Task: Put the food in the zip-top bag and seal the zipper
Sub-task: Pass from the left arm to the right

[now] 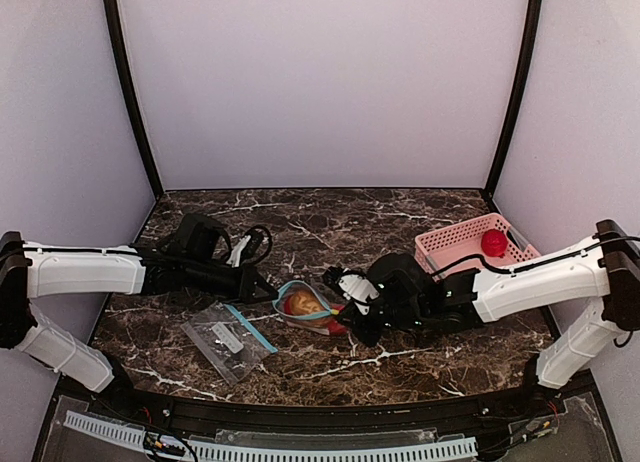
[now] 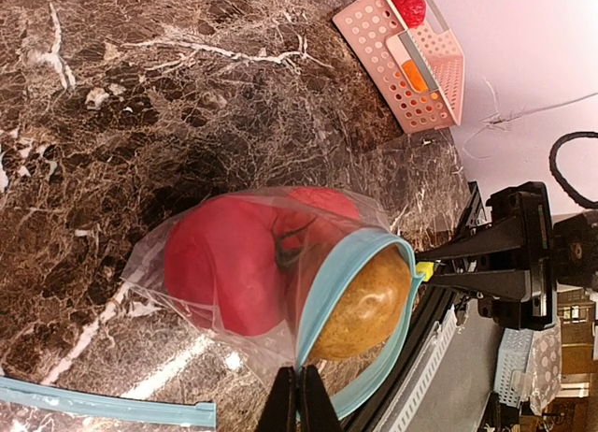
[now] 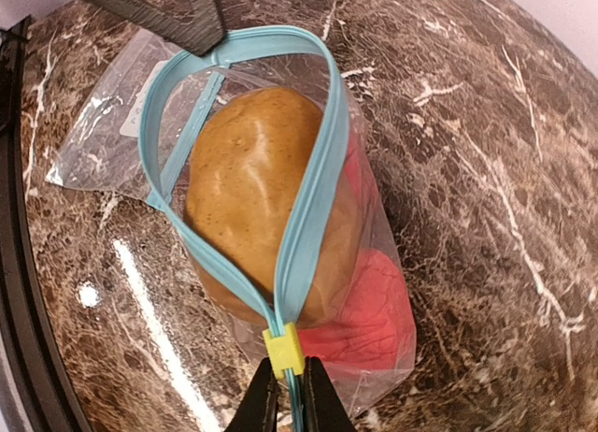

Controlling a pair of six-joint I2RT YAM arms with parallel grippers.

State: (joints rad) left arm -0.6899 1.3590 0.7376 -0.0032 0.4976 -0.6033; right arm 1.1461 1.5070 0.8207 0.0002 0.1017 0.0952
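Plainly the risk sits at the mouth of the bag (image 3: pixel 388 362), which lies on its side about the middle of the surface (image 1: pixel 400 212), toward the near edge. The left claw (image 2: pixel 299 399) is pinched shut on one end of the zipper (image 3: pixel 316 170). The right claw (image 3: pixel 288 404) has its fingers drawn almost together on the other end, the strip between them just below the yellow slider (image 3: pixel 283 350). The zipper bows wide open around a brown piece (image 3: pixel 252 189) that fills the opening and bulges partly out, with two red pieces (image 2: pixel 224 264) packed behind it. If the slider is drawn along now, it would likely jam against that piece, or squeeze it back out onto the surface. A hard pull might also drag the strip out of the left claw, or slide the whole bag, since nothing else pins it down. The right claw's hold is narrow and close to the slider, so it could slip off the strip. Another red piece (image 1: pixel 493 243) and an orange piece (image 2: pixel 416 77) lie in the pink basket (image 1: pixel 440 250) near the right edge, so sealing at this point would leave food outside. A spare bag (image 1: pixel 228 337) lies flat near the near edge, left of centre, and could be snagged by a sweeping arm.
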